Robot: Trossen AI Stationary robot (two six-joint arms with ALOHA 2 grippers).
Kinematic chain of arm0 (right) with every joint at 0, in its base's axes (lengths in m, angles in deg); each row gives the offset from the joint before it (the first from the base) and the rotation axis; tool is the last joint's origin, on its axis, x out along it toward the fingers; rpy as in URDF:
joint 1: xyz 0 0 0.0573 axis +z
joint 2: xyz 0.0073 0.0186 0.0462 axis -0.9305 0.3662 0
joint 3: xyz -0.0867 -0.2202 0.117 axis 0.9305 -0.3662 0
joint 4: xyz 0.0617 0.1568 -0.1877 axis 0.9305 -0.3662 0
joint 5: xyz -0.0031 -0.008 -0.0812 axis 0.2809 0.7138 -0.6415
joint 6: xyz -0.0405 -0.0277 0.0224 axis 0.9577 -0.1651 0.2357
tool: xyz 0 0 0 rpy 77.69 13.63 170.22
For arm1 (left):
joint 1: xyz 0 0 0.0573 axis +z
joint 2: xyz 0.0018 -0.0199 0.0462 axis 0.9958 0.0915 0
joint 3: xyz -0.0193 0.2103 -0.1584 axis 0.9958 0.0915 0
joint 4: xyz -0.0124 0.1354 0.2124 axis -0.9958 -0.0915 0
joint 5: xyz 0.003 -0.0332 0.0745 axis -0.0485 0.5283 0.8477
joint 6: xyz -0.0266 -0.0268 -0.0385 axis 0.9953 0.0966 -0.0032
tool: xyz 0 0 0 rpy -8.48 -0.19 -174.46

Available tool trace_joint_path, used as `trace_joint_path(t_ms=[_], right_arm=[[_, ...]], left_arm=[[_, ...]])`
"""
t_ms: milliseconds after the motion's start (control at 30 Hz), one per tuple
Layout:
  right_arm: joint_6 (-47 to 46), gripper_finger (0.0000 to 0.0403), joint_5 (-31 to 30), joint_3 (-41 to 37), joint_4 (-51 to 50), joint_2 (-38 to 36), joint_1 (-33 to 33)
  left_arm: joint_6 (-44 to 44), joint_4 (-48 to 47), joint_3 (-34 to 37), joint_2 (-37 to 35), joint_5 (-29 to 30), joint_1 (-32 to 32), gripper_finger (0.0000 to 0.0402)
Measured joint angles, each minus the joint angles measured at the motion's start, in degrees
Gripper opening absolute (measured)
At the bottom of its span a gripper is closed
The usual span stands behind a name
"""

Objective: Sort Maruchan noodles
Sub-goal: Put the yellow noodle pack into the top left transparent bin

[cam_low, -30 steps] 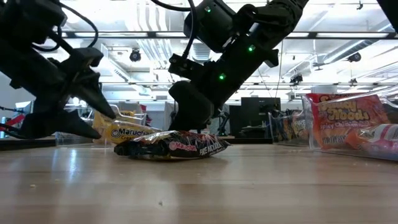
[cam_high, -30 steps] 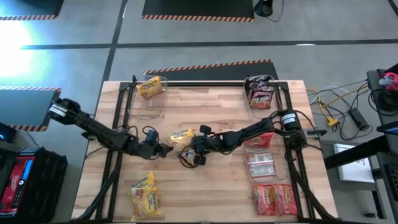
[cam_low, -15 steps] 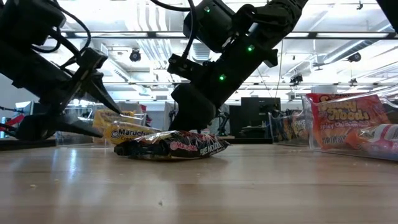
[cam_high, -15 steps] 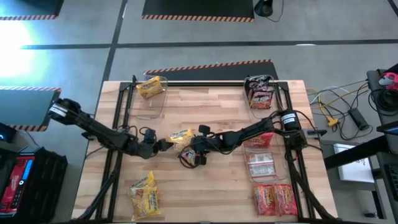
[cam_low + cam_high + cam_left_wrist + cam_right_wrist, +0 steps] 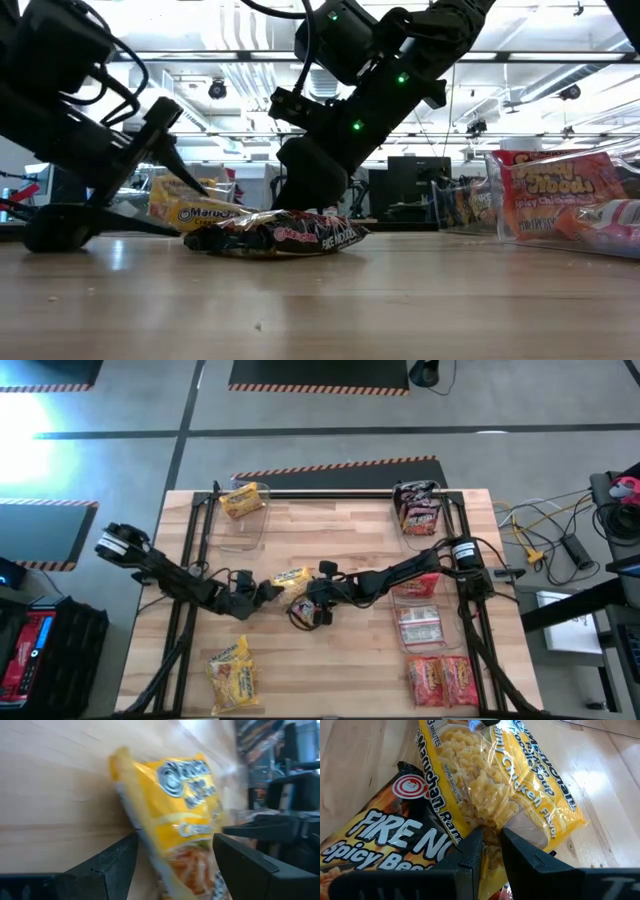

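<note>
A yellow Maruchan packet [image 5: 292,577] lies mid-table, one end beside a dark "Fire Noodle" packet [image 5: 306,612] that lies flat on the wood. My left gripper [image 5: 269,590] is open and low. In the left wrist view its fingers stand on either side of the yellow packet's left end [image 5: 170,820]. My right gripper [image 5: 304,601] comes from the table's right and is shut on the same yellow packet [image 5: 520,785], beside the dark packet [image 5: 375,835]. In the low view the dark packet [image 5: 290,235] hides the right fingertips. My left gripper: its fingers [image 5: 112,862] flank the yellow packet's left end; I cannot tell whether they touch it. My right gripper pinches the yellow packet between its two fingers [image 5: 470,857] at an edge by the clear noodle window [image 5: 487,822], slanting down from the table's right. The packet rests on the table.
A clear bin at far left [image 5: 243,502] holds a yellow packet. A far-right bin [image 5: 418,508] holds dark packets. A bin at the right [image 5: 417,618] holds red-orange ones. Loose yellow packets [image 5: 232,675] lie near left and red-orange ones [image 5: 440,680] near right. Bare wood lies between.
My left gripper has moved toward the table's right, up to the yellow packet, staying open and dropping lower, so that its fingers now flank the packet's end. My right gripper has stayed in place over the two packets.
</note>
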Motion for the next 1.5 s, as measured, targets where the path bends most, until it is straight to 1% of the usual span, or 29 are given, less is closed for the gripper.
trace_joint_path(t_ms=[67, 133, 333, 433, 500, 700, 900, 1133, 1333, 1500], right_arm=[[0.2, 0.0063, 0.0, 0.0, 0.0, 0.0, 0.0], [0.5, 0.0063, 0.1, 0.0, 0.0, 0.0, 0.0], [0.6, 0.0063, 0.2, 0.0, 0.2, 0.0, 0.0], [0.3, 0.0063, 0.2, 0.0, 0.3, 0.0, 0.0], [0.3, 0.0063, 0.2, 0.0, 0.3, 0.0, 0.0], [0.0, 0.0063, 0.3, 0.0, 0.4, 0.0, 0.0], [0.6, 0.0063, 0.9, 0.0, 0.5, 0.0, 0.0], [0.8, 0.0063, 1.5, 0.0, 0.5, 0.0, -0.1], [1.4, 0.0063, 1.6, 0.0, 0.5, 0.0, -0.1], [1.4, 0.0063, 1.7, 0.0, 0.5, 0.0, 0.0]], left_arm=[[-1.7, 3.1, 0.0, 0.6, -0.1, 0.0, 0.0242], [-2.4, 4.2, 0.1, 1.0, 0.1, 0.1, 0.0242], [-1.8, 4.6, 0.0, 1.9, -0.1, 0.2, 0.0242], [-1.7, 4.6, 0.0, 1.8, -2.6, 0.3, 0.0242], [-1.4, 4.6, -0.1, 1.7, -3.3, 0.3, 0.0242], [-0.8, 2.9, -2.0, 1.9, -4.1, 0.7, 0.0242], [0.4, -3.6, -4.9, 2.0, -5.2, 3.2, 0.0242], [-2.7, -3.6, -5.7, 2.0, -5.2, 4.4, 0.0241], [-4.7, -3.1, -5.7, 2.0, -5.0, 4.4, 0.0224], [-7.2, -2.5, -5.7, 2.0, -4.5, 4.5, 0.0188]])
